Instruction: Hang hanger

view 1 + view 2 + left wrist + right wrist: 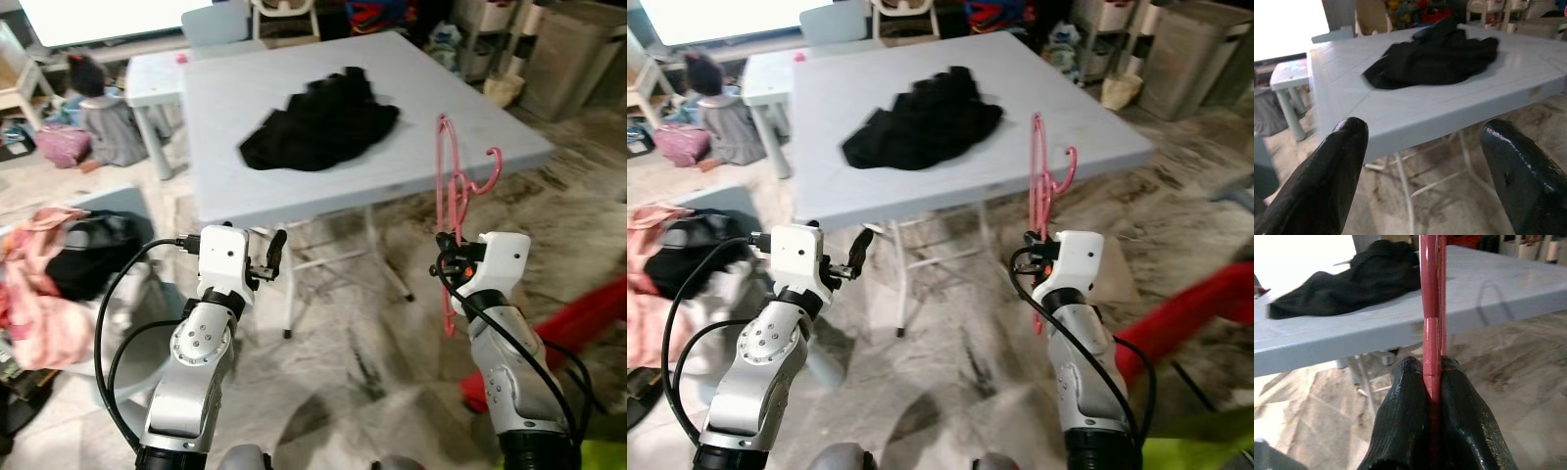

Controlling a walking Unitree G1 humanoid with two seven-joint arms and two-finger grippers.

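Pink plastic hanger (453, 211) stands upright in the right gripper (1432, 377), its 2 black fingers pinched tight on the lower bar, so the pick-up is done; the hanging itself is not — no rail, hook or rod can be made out, and the garment is not on the hanger either. By my judgement the task is at an early-to-middle stage: the hanger is secured in the air just off the near right edge of the table (294, 201), over the floor, with a place to hang it yet to be found.

Left gripper (272, 257) hovers empty just off the near edge of the table, fingers spread wide.

Materials: the hanger is thin, rigid, glossy moulded plastic with a single curved hook pointing out to the side; likely light and a little springy. The black garment (321, 122) lies crumpled near the middle of the table — soft, matte, limp fabric in loose folds. The table is a pale blue-grey square folding type with a smooth hard top, faintly scuffed, on thin white metal legs; the floor (372, 352) beneath is marbled stone or tile, grey and white.
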